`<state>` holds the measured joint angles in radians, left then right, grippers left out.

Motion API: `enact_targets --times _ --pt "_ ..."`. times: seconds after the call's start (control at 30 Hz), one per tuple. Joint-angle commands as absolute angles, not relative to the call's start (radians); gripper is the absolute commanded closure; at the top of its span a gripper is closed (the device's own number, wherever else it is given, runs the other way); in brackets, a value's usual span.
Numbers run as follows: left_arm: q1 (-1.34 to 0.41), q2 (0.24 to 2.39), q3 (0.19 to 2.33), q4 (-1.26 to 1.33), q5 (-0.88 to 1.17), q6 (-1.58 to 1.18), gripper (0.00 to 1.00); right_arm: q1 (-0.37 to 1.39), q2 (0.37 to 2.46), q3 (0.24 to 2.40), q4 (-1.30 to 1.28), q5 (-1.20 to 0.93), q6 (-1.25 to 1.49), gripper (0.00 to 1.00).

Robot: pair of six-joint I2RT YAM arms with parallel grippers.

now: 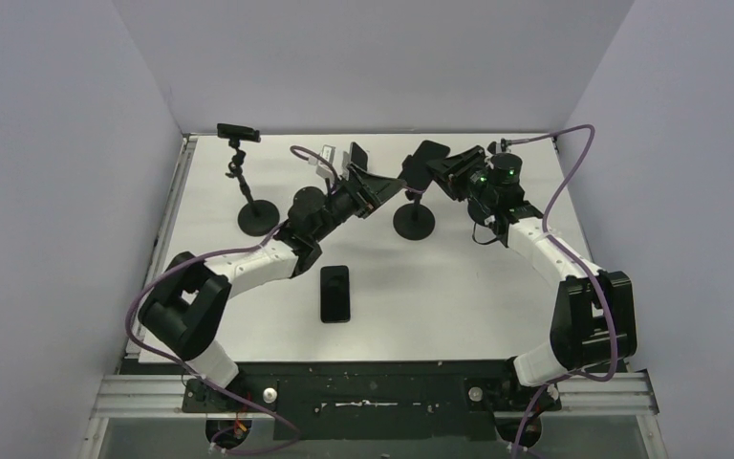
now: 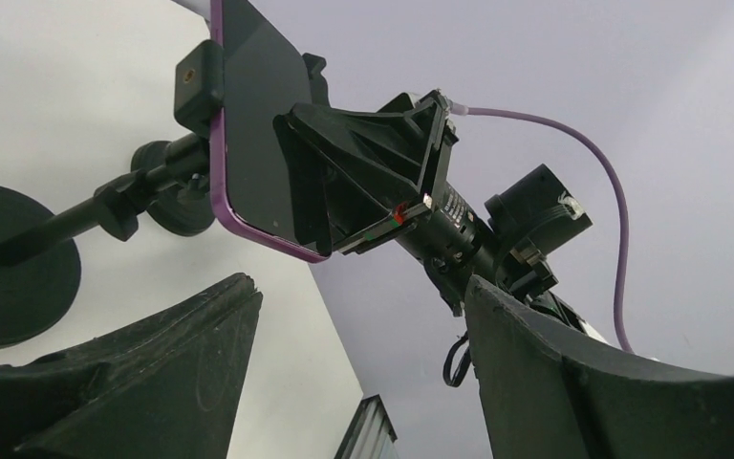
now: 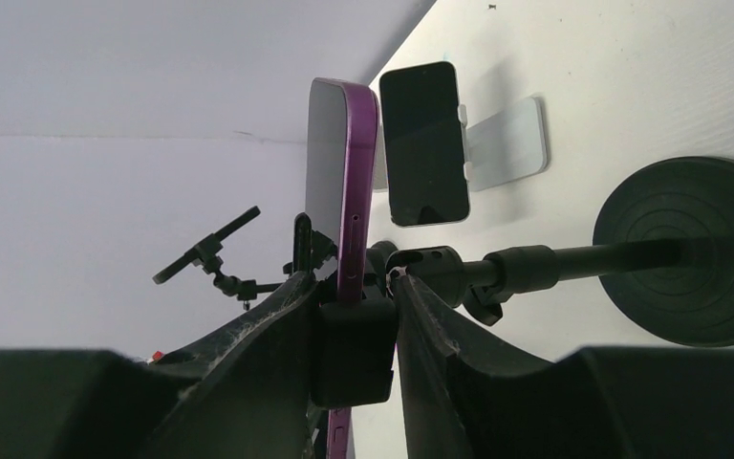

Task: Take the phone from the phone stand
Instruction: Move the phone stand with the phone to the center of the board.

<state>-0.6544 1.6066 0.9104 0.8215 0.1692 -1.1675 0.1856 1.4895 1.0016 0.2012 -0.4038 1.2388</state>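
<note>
A purple-edged phone [image 3: 342, 182] stands upright in the black clamp [image 3: 354, 349] of the middle phone stand [image 1: 413, 221]. My right gripper [image 3: 356, 320] is part open around that clamp, one finger on each side of the block, with the phone's edge rising between them. In the top view the right gripper [image 1: 442, 172] sits at the phone [image 1: 429, 156]. My left gripper [image 2: 363, 325] is open and empty, just below and apart from the phone [image 2: 258, 124]. In the top view the left gripper [image 1: 385, 190] is to the left of the stand.
A second stand [image 1: 248, 215] with a dark phone [image 1: 237, 132] in its clamp is at the back left. A black phone [image 1: 335, 294] lies flat on the table's middle. Another phone [image 3: 425, 143] stands propped on a white phone stand at the back.
</note>
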Motion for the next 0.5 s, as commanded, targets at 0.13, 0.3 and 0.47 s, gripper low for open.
enact_targets --times 0.13,0.3,0.47 --pt "-0.675 1.712 1.018 0.949 0.236 -1.226 0.33 0.192 1.455 1.033 0.173 -0.43 1.21 0.66" --pt "-0.679 1.756 1.047 0.939 0.237 -1.229 0.39 0.193 1.45 1.021 0.195 -0.437 1.221 0.74" --pt "-0.688 1.763 1.035 0.934 0.206 -1.233 0.39 0.196 1.439 1.007 0.209 -0.437 1.235 0.82"
